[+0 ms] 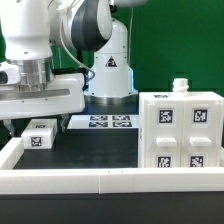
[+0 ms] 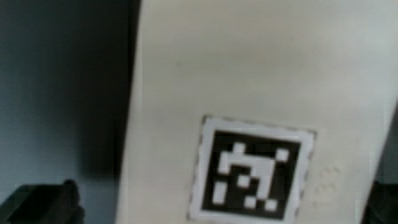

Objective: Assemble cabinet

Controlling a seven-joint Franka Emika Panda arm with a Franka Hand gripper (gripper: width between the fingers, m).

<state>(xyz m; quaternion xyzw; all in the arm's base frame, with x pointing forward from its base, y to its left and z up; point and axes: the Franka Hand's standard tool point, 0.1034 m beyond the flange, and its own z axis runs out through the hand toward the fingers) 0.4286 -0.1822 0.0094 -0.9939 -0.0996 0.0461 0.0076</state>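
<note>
Here, gripper (image 1: 38, 118) hovering just above a small white tagged block (image 1: 40, 136), jaws spread fully open; cabinet (image 1: 185, 135) standing on the black table (image 1: 100, 152), at the exterior view's right; green backdrop (image 1: 165, 45) showing behind.

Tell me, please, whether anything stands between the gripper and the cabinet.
Nothing visible does: only dark table shows between the gripper and the cabinet. The marker board lies flat, farther back.
</note>
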